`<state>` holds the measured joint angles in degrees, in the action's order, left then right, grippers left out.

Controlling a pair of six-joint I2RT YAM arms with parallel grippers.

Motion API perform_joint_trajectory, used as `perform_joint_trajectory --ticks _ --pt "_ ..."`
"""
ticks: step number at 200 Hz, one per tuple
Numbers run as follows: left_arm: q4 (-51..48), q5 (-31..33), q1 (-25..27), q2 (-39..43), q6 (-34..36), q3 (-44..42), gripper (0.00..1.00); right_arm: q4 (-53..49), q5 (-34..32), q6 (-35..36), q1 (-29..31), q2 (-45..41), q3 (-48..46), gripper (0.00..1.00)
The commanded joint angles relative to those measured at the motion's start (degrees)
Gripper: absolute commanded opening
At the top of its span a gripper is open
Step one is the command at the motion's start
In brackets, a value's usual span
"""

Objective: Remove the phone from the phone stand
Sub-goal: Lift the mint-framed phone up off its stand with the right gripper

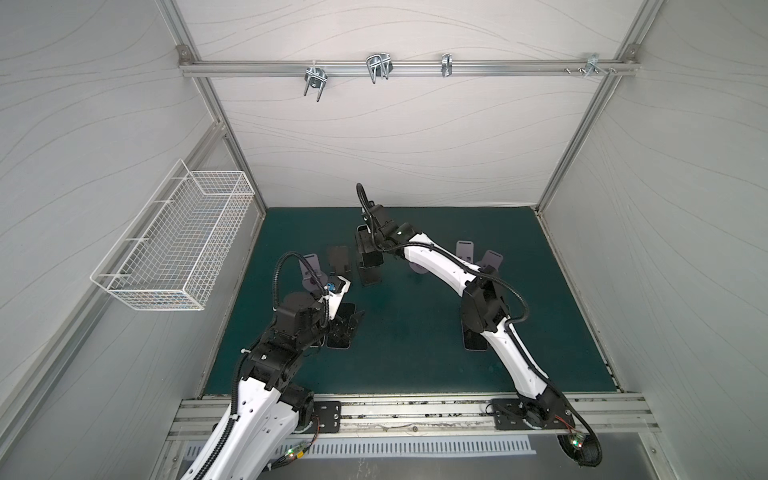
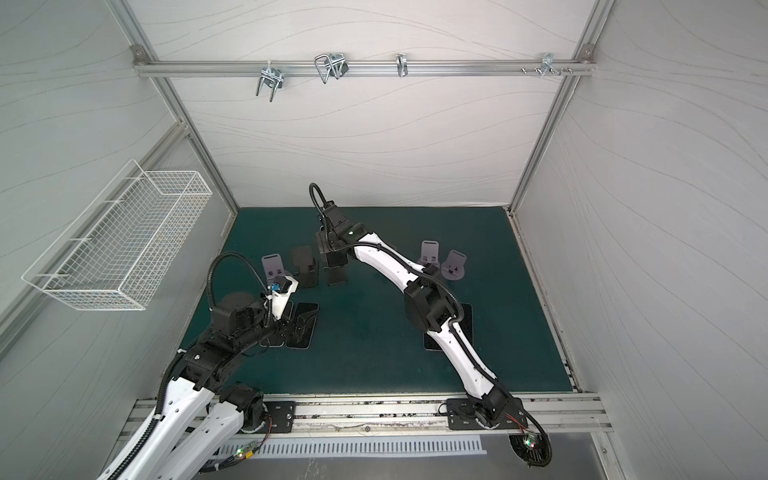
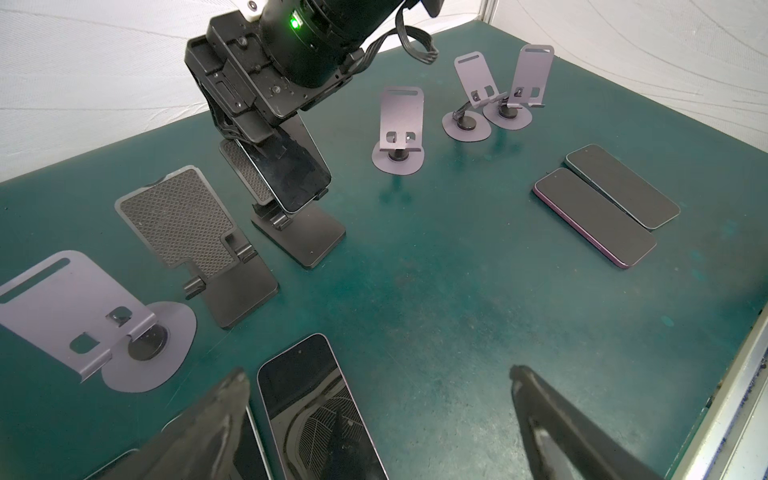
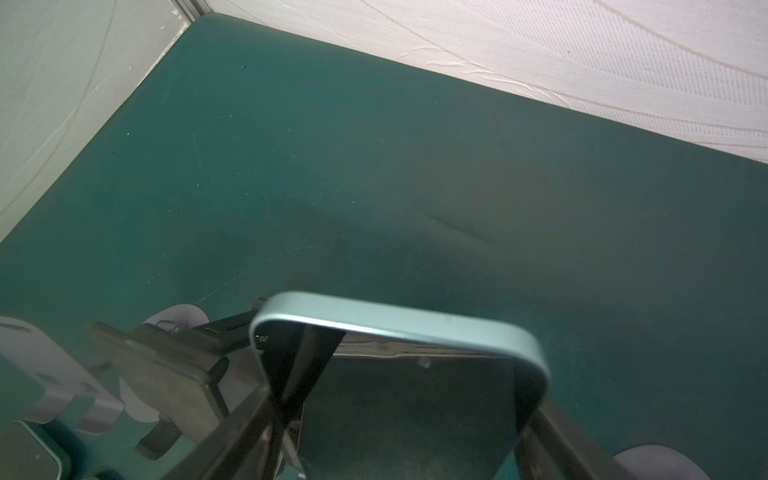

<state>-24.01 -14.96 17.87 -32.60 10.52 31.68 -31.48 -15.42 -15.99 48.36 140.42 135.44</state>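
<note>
Right tool [image 4: 403, 409] straddles the top of the phone [image 3: 286, 170], a jaw beside each long edge; whether it pinches yet I cannot tell. That phone leans on the black phone stand [image 3: 301, 239], its lower edge caught by the lip [image 3: 319, 194], so a grasp from above likely suits lifting it out. Right arm [image 1: 440, 262] stretches across the middle of the desk [image 3: 415, 299], wrist pitched down; left tool [image 3: 378, 378] hangs wide open, left arm [image 1: 253, 411] folded low.

I count 4 lilac stands [image 3: 401, 120] and 2 black stands [image 3: 183, 216]. I can make out 5 phones [image 3: 594, 216] for certain.
</note>
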Motion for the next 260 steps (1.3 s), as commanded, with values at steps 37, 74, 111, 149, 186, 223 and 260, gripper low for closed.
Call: perform_joint_trajectory --ticks 37,74,111,149,186,223,260 --pt "2.2 0.5 0.0 0.6 1.1 0.7 0.99 0.9 -0.4 1.3 -0.2 -4.7 -0.9 0.77" --pt "2.2 0.6 0.1 0.6 1.2 0.9 0.99 1.4 0.0 1.6 -0.3 -5.8 -1.2 0.74" --pt "2.1 0.7 0.2 0.4 1.3 1.3 0.99 1.7 0.3 1.6 -0.3 -6.8 -1.8 0.71" --pt "1.9 0.9 0.1 0.1 1.7 2.0 0.99 2.4 1.2 1.3 -0.3 -7.9 -2.5 0.66" --pt "1.4 1.1 0.1 -0.2 2.0 2.7 0.99 2.9 1.6 0.7 -0.3 -9.1 -3.8 0.65" --pt "1.5 0.9 0.1 -0.9 1.8 3.3 0.99 3.6 1.8 0.6 -0.3 -11.5 -5.8 0.64" --pt "2.5 -0.9 0.2 -1.8 2.5 3.7 0.99 4.9 2.0 -0.3 -0.3 -15.2 -9.9 0.64"
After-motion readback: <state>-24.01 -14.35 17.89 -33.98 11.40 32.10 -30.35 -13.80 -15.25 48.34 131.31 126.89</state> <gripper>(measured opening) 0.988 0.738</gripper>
